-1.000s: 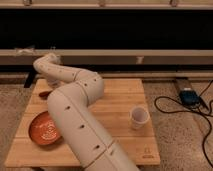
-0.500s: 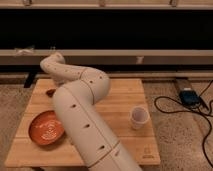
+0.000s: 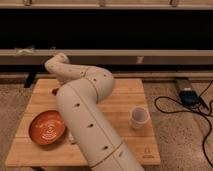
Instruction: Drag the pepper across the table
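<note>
Gripper (image 3: 56,88) reaching down at table's (image 3: 127,92) far-left part, fingers closed around pepper, mostly hidden behind arm (image 3: 87,120). Pepper (image 3: 55,91) held in it, moving along with it. Plate (image 3: 47,127) sitting near-left, cup (image 3: 139,117) right.

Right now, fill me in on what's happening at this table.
A white robot arm reaches over the wooden table toward its far left corner. Its gripper is moving down there, mostly hidden behind the arm, with a small dark red pepper peeking out from its grip. An orange plate lies at the near left and a white cup stands on the right.
</note>
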{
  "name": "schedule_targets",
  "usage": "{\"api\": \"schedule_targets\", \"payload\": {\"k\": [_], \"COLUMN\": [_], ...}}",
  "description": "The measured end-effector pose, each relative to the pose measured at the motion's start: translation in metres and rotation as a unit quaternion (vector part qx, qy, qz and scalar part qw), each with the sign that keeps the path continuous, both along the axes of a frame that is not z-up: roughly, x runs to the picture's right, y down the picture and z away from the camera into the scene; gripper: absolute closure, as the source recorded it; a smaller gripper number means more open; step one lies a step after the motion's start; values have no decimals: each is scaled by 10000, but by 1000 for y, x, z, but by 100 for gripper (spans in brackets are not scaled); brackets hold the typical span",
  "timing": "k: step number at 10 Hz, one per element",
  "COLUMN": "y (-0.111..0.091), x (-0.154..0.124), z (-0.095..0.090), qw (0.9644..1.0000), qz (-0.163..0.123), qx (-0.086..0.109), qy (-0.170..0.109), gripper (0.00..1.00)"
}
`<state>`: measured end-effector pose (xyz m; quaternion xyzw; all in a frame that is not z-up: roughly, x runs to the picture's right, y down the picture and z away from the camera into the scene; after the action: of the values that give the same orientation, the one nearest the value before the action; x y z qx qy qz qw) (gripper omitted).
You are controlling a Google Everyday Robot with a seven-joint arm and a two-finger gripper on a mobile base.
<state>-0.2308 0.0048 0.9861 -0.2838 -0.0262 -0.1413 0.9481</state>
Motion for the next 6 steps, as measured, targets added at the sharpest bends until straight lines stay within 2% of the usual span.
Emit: {"api": "schedule_targets", "payload": {"k": [6], "y": [-6], "x": [67], "z": [5], "qw": [9977], "qz": [494], "qx": [38], "qy": [464], "gripper": [83]}}
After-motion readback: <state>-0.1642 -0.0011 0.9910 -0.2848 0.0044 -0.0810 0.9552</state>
